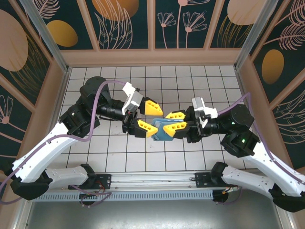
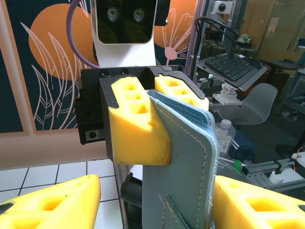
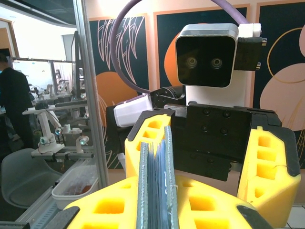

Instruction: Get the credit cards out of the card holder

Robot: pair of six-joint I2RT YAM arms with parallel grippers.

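Observation:
The blue-grey card holder (image 1: 161, 133) hangs in the air between both arms over the middle of the table. My right gripper (image 1: 167, 123) is shut on it. The right wrist view shows the holder edge-on (image 3: 157, 176) between that gripper's yellow fingers (image 3: 109, 205). Thin layers sit between its two panels; I cannot make out the credit cards among them. My left gripper (image 1: 158, 120) is open and straddles the holder's free end (image 2: 181, 167). A wide gap lies beside its left finger (image 2: 52, 200), and the holder stands close against the other finger (image 2: 257, 205).
A white tiled table (image 1: 114, 157) lies below, walled by patterned panels (image 1: 124, 24) at the back and sides. The arm bases and a rail (image 1: 152, 181) run along the near edge.

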